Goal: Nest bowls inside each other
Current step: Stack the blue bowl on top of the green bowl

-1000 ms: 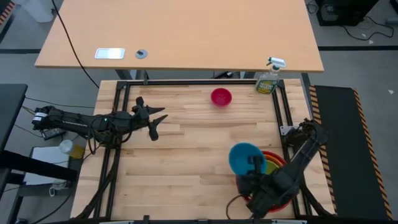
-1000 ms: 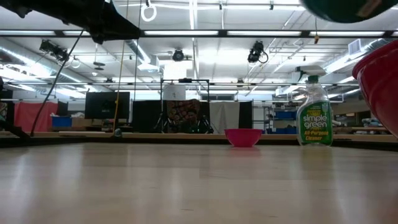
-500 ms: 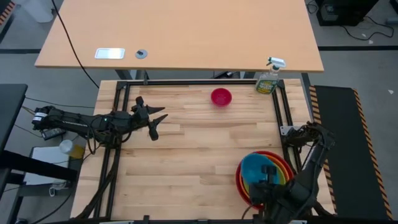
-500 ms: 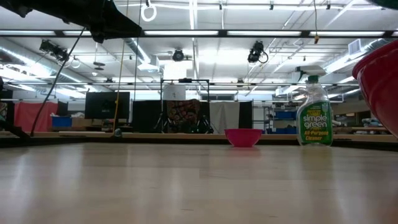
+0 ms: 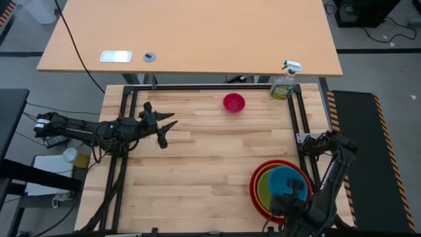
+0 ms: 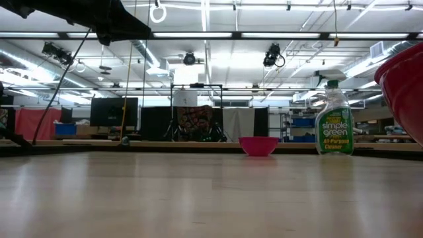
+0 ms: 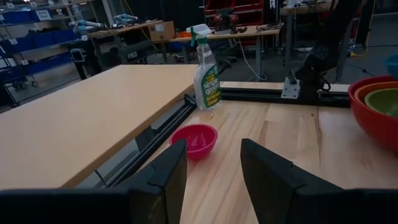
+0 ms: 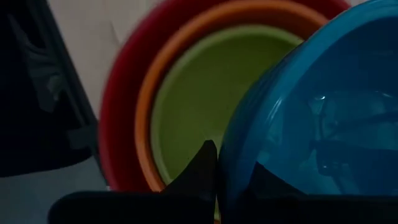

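A red bowl [image 5: 258, 197] stands at the near right with an orange bowl [image 8: 144, 124] and a lime green bowl [image 5: 266, 191] nested in it. Over that stack hangs the blue bowl [image 5: 286, 179], with my right gripper [image 8: 225, 180] shut on it. The magenta pink bowl [image 5: 233, 102] rests on its base alone at the table's far middle. My left gripper [image 7: 214, 168] is open and held level above the table's left side, facing the pink bowl [image 7: 194, 140]. My right gripper pinches the blue bowl's rim [image 8: 222, 163] on its near side. One finger [image 8: 200, 167] is outside the wall and the other is inside. The fingers point down from above. The bowl hangs tilted over the green bowl; whether they touch I cannot tell.
A green spray bottle [image 5: 284, 84] with a white trigger stands at the far right corner, right of the pink bowl. A larger light wooden table [image 5: 191, 36] lies beyond the far edge. Black frame rails [image 5: 125, 118] run along the table's sides.
My right gripper has carried the blue bowl toward the table's right and near edges and a little down, rolling its wrist. The bowl hung beside the stack's left rim then; now it hangs over the green bowl.
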You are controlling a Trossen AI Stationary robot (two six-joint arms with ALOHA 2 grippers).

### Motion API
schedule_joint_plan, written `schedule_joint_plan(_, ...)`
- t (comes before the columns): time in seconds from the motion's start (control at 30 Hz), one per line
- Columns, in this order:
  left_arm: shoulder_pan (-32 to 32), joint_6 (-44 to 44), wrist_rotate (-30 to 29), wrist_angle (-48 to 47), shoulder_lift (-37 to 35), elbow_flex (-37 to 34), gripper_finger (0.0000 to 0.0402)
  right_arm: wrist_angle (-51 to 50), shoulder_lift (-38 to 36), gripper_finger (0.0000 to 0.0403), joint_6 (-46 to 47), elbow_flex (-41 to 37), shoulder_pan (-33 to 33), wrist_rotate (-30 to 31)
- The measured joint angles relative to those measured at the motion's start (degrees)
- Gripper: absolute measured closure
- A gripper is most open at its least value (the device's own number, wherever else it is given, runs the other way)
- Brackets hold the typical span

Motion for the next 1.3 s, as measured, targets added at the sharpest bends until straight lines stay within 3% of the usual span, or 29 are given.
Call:
schedule_joint_plan(0.3, 0.0, 0.0, 0.0, 0.9, 0.0, 0.0, 0.0248, 4.0, 0.0, 0.0380, 1.3, -6.1, -0.4, -2.7)
schedule_joint_plan(0.83, 0.0, 0.0, 0.0, 0.8, 0.0, 0.0, 0.0248, 12.5, 0.0, 0.0380, -6.3, -16.2, -5.9, -6.6)
schedule_joint_plan(1.3, 0.0, 0.0, 0.0, 0.8, 0.0, 0.0, 0.0248, 17.8, 0.0, 0.0363, -7.4, -19.1, -6.8, -8.2)
